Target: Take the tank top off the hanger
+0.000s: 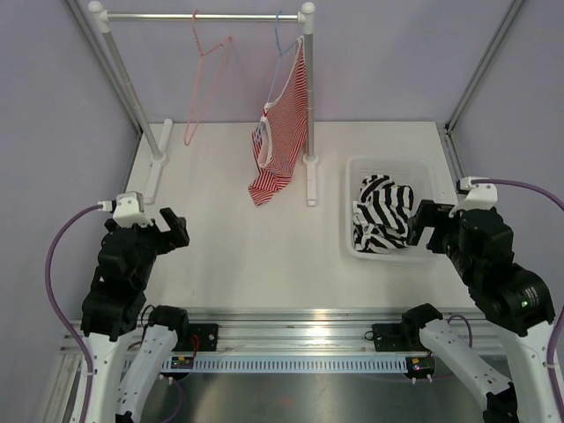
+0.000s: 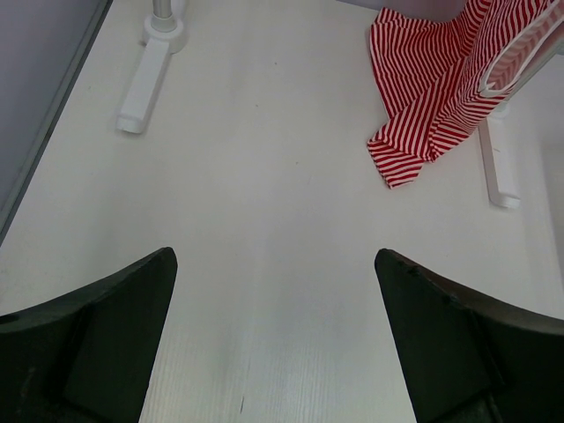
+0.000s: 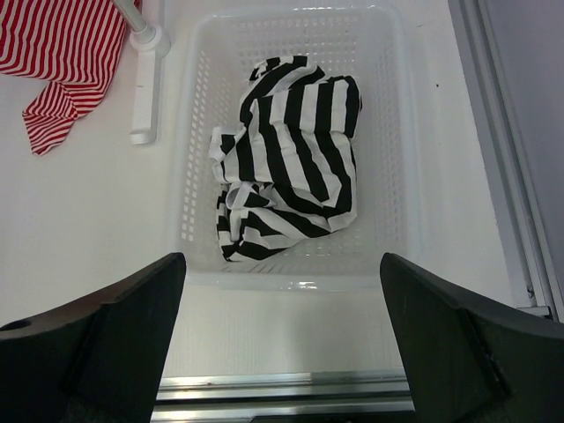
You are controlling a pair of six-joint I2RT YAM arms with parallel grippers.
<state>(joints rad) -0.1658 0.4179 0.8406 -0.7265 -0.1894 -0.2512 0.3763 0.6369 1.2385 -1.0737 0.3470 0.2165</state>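
The black-and-white striped tank top (image 1: pixel 382 222) lies crumpled in a white basket (image 1: pixel 357 172) at the right; it also shows in the right wrist view (image 3: pixel 286 159). The pink wire hanger (image 1: pixel 204 75) hangs bare on the rail at the back left. My left gripper (image 1: pixel 174 231) is open and empty over the bare table at the left, its jaws wide apart (image 2: pixel 275 264). My right gripper (image 1: pixel 421 227) is open and empty just near of the basket (image 3: pixel 282 264).
A red-and-white striped top (image 1: pixel 284 132) hangs from a blue hanger (image 1: pixel 280 44) on the rail (image 1: pixel 203 16), its hem touching the table (image 2: pixel 423 106). White rack feet (image 1: pixel 154 172) and post (image 1: pixel 309 106) stand on the table. A metal rail runs along the near edge.
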